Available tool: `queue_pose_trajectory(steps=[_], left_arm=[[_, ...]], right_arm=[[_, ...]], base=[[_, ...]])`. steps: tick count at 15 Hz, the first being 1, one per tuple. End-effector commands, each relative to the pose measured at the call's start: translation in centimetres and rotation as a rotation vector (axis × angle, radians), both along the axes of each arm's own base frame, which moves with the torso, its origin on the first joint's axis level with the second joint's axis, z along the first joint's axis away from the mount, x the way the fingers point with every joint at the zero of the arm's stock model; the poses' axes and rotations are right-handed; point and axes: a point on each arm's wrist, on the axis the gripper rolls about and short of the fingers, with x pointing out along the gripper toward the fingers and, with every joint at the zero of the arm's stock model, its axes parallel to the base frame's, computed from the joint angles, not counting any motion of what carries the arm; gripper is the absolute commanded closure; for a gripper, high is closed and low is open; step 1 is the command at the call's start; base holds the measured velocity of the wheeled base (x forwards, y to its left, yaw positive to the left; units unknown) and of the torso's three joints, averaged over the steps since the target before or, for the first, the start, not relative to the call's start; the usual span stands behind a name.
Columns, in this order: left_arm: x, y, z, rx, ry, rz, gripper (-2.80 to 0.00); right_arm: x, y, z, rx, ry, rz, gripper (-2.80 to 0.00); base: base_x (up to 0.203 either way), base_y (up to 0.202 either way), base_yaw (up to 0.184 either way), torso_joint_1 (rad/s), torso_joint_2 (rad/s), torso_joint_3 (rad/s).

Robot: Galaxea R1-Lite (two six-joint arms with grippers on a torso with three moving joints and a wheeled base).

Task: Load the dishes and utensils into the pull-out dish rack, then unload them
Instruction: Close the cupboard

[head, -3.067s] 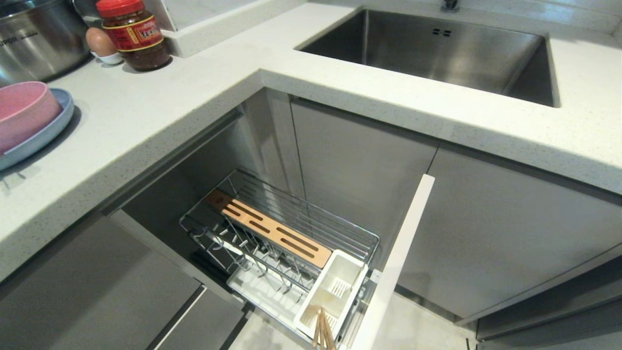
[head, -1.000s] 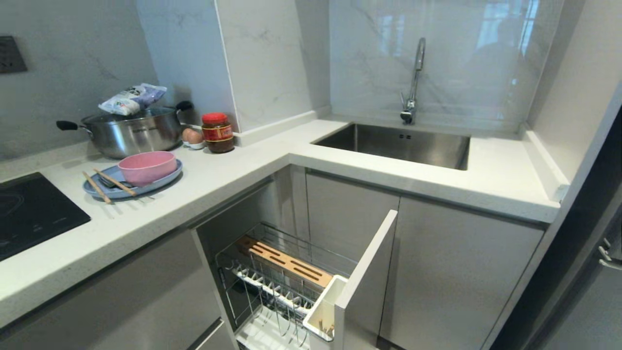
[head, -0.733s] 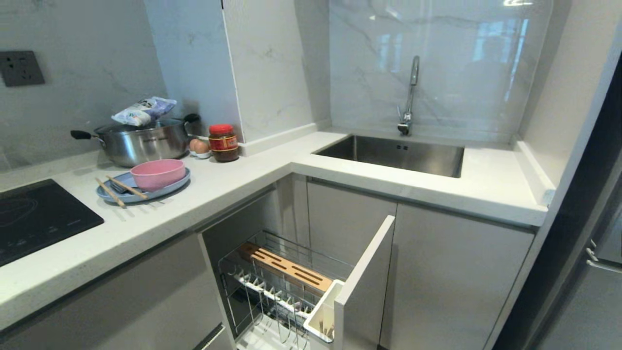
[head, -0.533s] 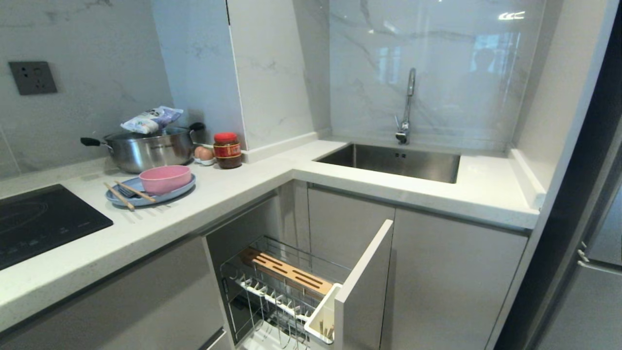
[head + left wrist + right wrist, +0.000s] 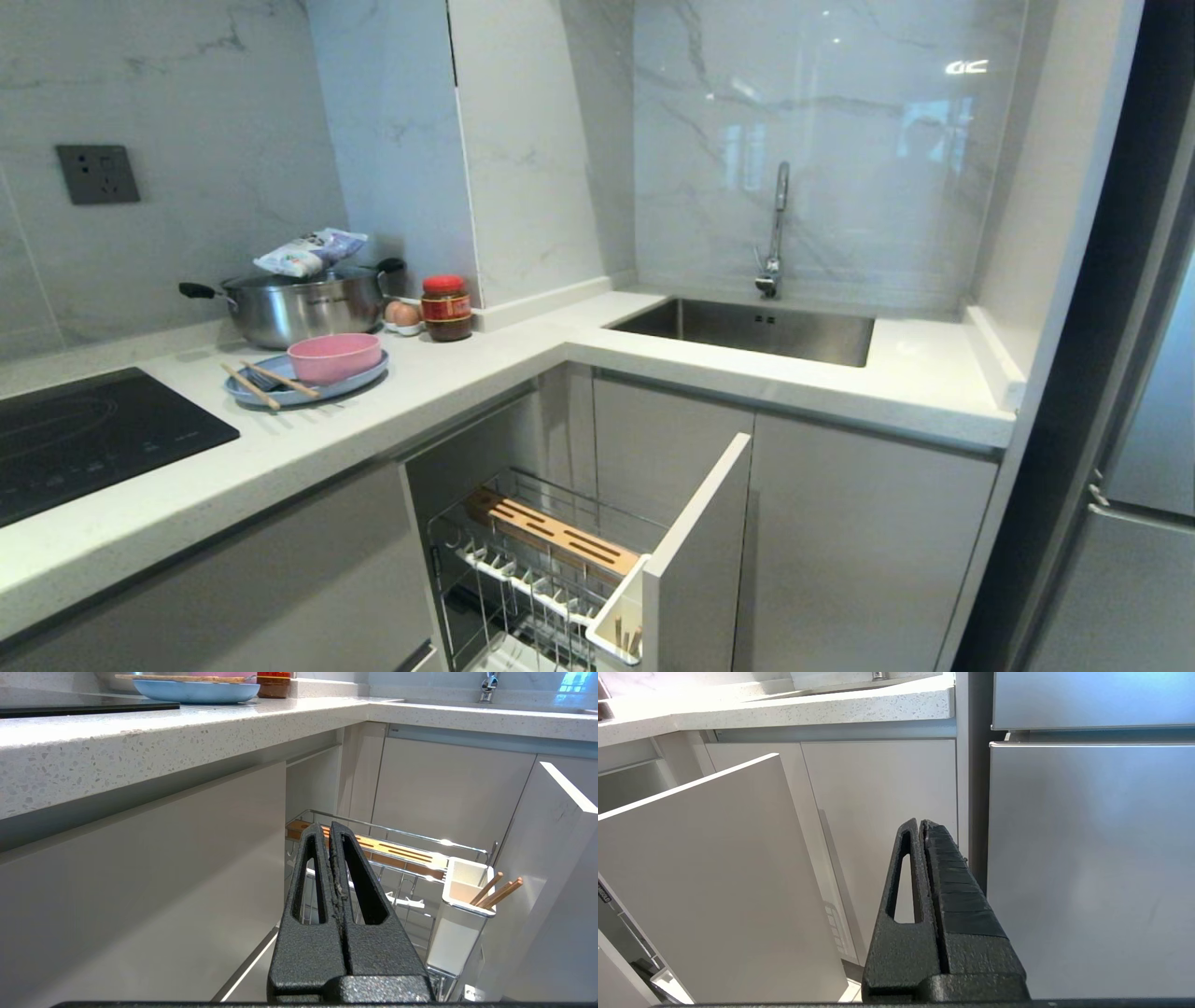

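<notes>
On the left counter a light-blue plate [image 5: 308, 390] carries a pink bowl [image 5: 334, 357] and a pair of wooden chopsticks [image 5: 250, 385]. Below the counter corner the pull-out dish rack [image 5: 523, 579] stands pulled out behind its white front panel [image 5: 700, 560]. Its wooden strip [image 5: 551, 532] and white cup [image 5: 460, 914] show, and more chopsticks [image 5: 496, 891] stand in the cup. My left gripper [image 5: 329, 828] is shut and empty, low in front of the rack. My right gripper [image 5: 920, 823], also shut and empty, faces the cabinet doors. Neither arm shows in the head view.
A steel pot [image 5: 299, 303] with a packet on top, eggs [image 5: 403, 315] and a red-lidded jar [image 5: 446, 308] stand behind the plate. A black cooktop [image 5: 84, 439] lies far left, the sink [image 5: 747, 327] and tap [image 5: 773, 233] at the back. A fridge [image 5: 1087, 858] flanks the right side.
The head view has swung up from looking down into the rack to looking across the kitchen, and the scene keeps sliding down. Nothing on the counter or in the rack has moved.
</notes>
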Motion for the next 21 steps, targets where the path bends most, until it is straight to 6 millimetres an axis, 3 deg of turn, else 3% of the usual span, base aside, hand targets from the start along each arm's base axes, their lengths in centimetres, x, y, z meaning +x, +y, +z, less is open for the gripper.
queue_pose_trajectory(steps=[1, 5, 7, 10, 14, 16, 19, 21], left_arm=[[0.0, 0.0, 0.0, 0.001, 0.001, 0.0, 0.0], [0.0, 0.0, 0.1, 0.019, -0.006, -0.004, 0.0], [-0.7, -0.1, 2.4, 0.038, -0.109, -0.025, 0.0], [-3.7, -0.1, 8.6, 0.052, -0.358, -0.047, 0.0], [-10.4, -0.2, 16.8, 0.066, -0.58, -0.067, 0.0], [-12.5, -0.1, 22.8, 0.064, -0.625, -0.084, 0.0], [-8.9, 0.4, 32.6, 0.034, -0.554, -0.081, 0.0], [-4.4, 0.7, 36.8, -0.006, -0.453, -0.099, 0.0]], right_arm=[[0.0, 0.0, 0.0, 0.0, -0.005, 0.0, 0.0], [0.0, 0.0, 0.0, 0.0, -0.005, 0.0, 0.0], [0.0, 0.0, 0.0, 0.0, -0.005, 0.0, 0.0], [0.0, 0.0, 0.0, 0.0, -0.005, 0.0, 0.0], [0.0, 0.0, 0.0, 0.0, -0.005, 0.0, 0.0], [0.0, 0.0, 0.0, 0.0, -0.005, 0.0, 0.0], [0.0, 0.0, 0.0, 0.0, -0.005, 0.0, 0.0], [0.0, 0.0, 0.0, 0.0, -0.005, 0.0, 0.0]], base=[[0.0, 0.0, 0.0, 0.0, 0.0, 0.0], [0.0, 0.0, 0.0, 0.0, 0.0, 0.0], [0.0, 0.0, 0.0, 0.0, 0.0, 0.0], [0.0, 0.0, 0.0, 0.0, 0.0, 0.0], [0.0, 0.0, 0.0, 0.0, 0.0, 0.0], [0.0, 0.0, 0.0, 0.0, 0.0, 0.0], [0.0, 0.0, 0.0, 0.0, 0.0, 0.0], [0.0, 0.0, 0.0, 0.0, 0.0, 0.0]])
